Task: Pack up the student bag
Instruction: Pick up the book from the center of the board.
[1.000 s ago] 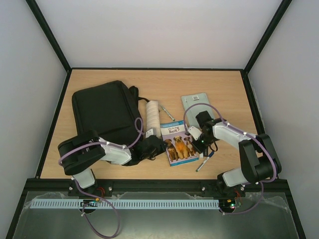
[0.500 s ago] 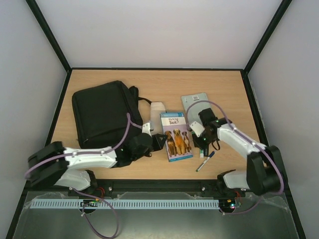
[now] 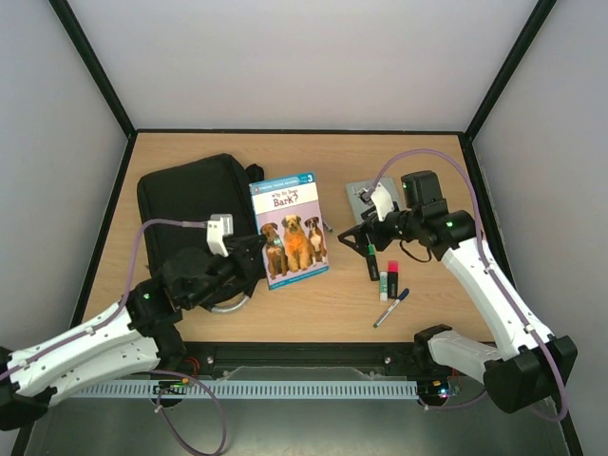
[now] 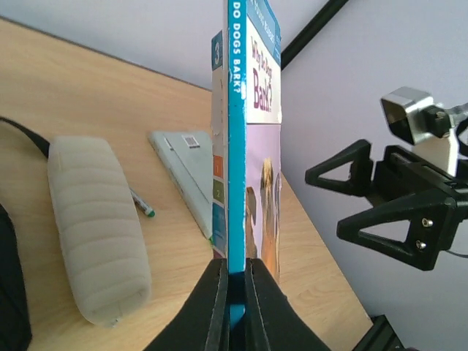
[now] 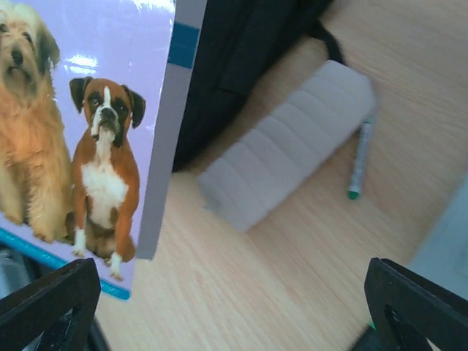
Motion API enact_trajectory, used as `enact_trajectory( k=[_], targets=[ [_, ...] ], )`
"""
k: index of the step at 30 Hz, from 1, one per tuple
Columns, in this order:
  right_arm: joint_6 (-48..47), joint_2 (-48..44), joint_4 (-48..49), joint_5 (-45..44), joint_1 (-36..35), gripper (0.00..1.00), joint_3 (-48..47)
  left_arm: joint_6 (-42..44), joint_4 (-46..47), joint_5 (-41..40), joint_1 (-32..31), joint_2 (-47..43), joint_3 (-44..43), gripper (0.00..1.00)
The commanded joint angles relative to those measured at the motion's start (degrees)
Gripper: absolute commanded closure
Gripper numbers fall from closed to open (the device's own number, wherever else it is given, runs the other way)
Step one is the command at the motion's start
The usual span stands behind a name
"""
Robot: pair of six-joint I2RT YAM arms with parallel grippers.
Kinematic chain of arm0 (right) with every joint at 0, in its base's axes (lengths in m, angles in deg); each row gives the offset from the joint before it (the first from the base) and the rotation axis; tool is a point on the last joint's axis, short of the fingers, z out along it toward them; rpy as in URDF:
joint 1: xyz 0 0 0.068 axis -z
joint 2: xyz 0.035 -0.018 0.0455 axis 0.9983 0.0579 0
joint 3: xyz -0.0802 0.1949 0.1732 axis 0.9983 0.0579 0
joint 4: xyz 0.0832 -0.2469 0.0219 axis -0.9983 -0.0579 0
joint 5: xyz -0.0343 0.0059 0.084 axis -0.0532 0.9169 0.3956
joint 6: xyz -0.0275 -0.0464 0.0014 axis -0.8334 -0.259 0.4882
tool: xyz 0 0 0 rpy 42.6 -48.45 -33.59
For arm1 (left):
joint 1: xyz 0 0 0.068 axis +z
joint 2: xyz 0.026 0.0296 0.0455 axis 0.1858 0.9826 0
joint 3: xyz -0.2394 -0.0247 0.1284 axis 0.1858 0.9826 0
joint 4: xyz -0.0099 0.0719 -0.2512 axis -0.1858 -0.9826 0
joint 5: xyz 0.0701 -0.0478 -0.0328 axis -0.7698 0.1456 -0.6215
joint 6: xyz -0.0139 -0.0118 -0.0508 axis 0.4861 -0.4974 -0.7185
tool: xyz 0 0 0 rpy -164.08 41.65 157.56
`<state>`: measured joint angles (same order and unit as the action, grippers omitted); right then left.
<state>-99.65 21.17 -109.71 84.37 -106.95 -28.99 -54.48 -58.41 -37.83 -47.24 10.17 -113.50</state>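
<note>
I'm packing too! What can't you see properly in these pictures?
- Top view: the lifted book hides the pencil case.
- Top view: book and left arm cover the student bag at its near corner; zipper state unclear.
- Right wrist view: book's title cut off by the frame.

Bright, even light, soft shadows, glare on the book, slight close-range blur.
</note>
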Motion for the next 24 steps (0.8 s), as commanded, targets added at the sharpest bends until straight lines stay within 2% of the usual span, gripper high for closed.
enact_trajectory(
  k=[1,8,10,14,19,24],
  targets=[
    [5.71,2.57,2.36,15.69,-0.21,0.01,-2.31,8.94,-4.45,5.97,2.79,-4.73,-2.66,0.98],
    [8.72,6.26,8.13,28.94,-0.21,0.01,-3.73,11.58,-2.98,17.34,6.02,-3.34,-6.18,0.98],
    [11.47,6.44,12.14,29.18,-0.30,0.01,-2.99,12.19,-0.94,21.06,6.10,-2.05,-6.76,0.98],
    [10.96,8.88,12.61,29.48,-0.30,0.01,-3.09,12.77,4.20,26.26,6.10,-1.21,-6.94,0.98],
    [11.89,8.68,15.52,36.09,-0.30,0.01,0.68,13.13,6.99,28.57,6.71,-1.04,-7.39,0.98],
    [13.00,7.42,16.73,47.82,-0.30,0.03,2.73,13.00,8.13,28.48,9.63,-0.49,-6.95,0.98]
  ],
)
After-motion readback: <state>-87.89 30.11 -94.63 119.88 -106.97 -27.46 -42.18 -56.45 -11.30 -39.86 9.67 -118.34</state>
